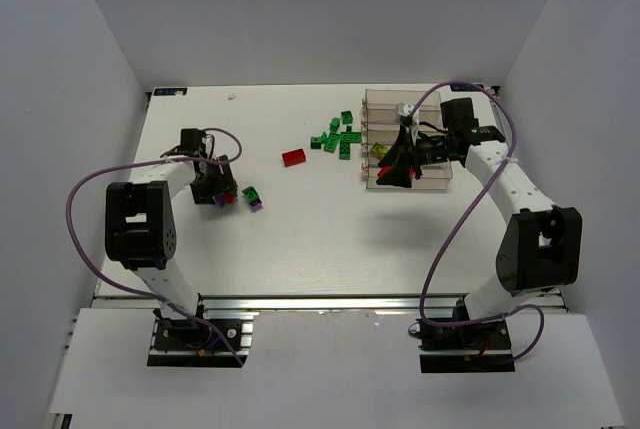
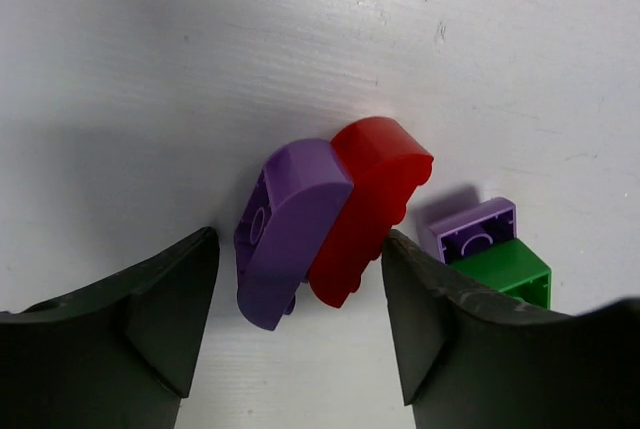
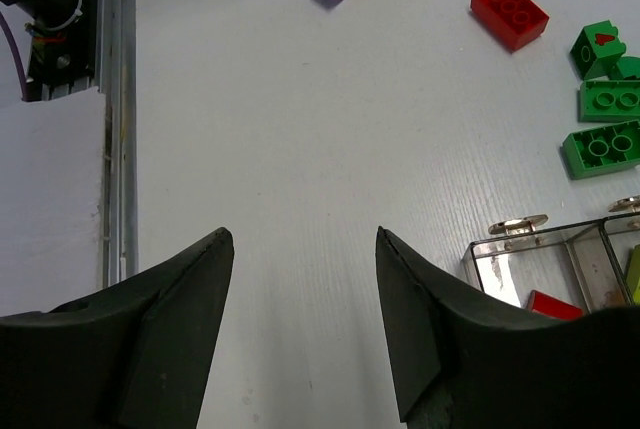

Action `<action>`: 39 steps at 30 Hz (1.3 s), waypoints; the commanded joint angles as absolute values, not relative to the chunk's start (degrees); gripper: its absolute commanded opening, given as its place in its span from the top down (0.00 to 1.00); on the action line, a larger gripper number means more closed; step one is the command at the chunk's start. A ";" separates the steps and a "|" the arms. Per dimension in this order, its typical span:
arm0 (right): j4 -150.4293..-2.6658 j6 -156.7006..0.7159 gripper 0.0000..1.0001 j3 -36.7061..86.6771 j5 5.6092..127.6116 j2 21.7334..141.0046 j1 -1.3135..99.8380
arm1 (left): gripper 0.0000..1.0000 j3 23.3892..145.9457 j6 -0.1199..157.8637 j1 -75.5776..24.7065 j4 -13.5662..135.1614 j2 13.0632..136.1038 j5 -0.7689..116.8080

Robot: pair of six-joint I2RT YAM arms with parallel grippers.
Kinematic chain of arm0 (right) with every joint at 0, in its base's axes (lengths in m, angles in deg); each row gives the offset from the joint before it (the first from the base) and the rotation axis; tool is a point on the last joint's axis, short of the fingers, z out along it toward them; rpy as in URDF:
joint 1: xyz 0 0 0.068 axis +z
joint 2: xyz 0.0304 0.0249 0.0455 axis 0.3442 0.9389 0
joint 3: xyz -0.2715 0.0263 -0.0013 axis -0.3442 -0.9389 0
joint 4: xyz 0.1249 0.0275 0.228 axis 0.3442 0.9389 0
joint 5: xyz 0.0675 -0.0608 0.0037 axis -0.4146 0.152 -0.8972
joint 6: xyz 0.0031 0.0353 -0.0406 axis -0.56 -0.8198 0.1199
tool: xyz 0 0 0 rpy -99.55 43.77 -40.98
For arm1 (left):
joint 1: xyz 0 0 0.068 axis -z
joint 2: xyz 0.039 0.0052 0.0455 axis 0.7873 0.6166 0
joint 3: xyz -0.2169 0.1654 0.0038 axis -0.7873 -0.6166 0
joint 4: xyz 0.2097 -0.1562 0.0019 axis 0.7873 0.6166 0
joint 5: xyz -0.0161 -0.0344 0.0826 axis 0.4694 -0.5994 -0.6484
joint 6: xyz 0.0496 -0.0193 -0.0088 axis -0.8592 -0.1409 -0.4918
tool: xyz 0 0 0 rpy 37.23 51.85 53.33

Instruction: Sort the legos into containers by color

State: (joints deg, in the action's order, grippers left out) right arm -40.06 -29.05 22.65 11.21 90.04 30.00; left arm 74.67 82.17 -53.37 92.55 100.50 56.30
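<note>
Left wrist view: our left gripper (image 2: 298, 241) hangs spread, and the purple brick (image 2: 285, 234) and the red brick (image 2: 370, 214) touching it both lie on the table (image 2: 150, 69) between the fingers (image 2: 150, 319). We'd shift off the red one, then pinch purple alone.

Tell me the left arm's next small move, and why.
Probably slide the open left hand a little sideways, toward the purple brick, before closing. That brick and the red brick lie touching each other between its jaws, so closing now would likely pinch two colors at once.
</note>
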 commanded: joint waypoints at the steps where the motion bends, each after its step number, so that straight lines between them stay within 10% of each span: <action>1: -39.35 -29.87 0.36 24.76 9.74 90.55 30.16 | 0.26 73.67 81.88 -53.60 90.06 99.99 54.78; 19: -36.98 -29.61 0.37 23.88 10.27 90.11 32.44 | 0.54 68.49 80.48 -48.95 83.47 96.48 49.40; 31: -44.89 -59.53 0.44 24.15 23.06 91.16 47.27 | 0.66 51.64 84.96 -46.40 72.77 63.72 63.45; 39: -56.89 -87.85 0.20 34.16 24.07 96.17 52.65 | 0.68 38.78 93.73 -38.59 63.34 44.54 72.36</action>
State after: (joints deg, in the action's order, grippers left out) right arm -47.49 -71.65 30.15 23.58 95.14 51.42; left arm 42.10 88.59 -42.07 67.20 46.66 68.70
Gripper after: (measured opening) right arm 0.755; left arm 0.596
